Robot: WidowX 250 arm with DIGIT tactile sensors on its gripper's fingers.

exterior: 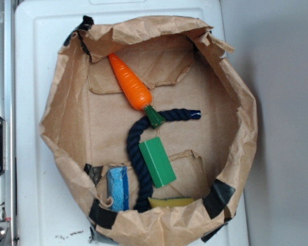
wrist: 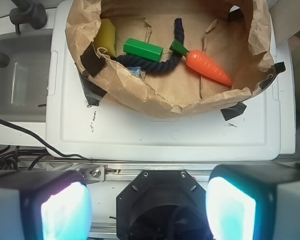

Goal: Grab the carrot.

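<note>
The orange carrot (exterior: pixel 130 82) with its dark-green stem cap lies slanted on the floor of a brown paper-lined box (exterior: pixel 66 102); in the wrist view the carrot (wrist: pixel 208 67) lies at the upper right. My gripper (wrist: pixel 147 210) hangs high above the robot base, well short of the box, open with nothing between its glowing pads (wrist: pixel 65 212). The gripper does not show in the exterior view.
A dark blue rope (exterior: pixel 137 154) curls under the carrot's cap. A green block (exterior: pixel 157 161) lies beside it, with a blue sponge (exterior: pixel 118 187) and a yellow sponge (exterior: pixel 170 202) at the box's near wall. The box sits on a white lid (wrist: pixel 160 132).
</note>
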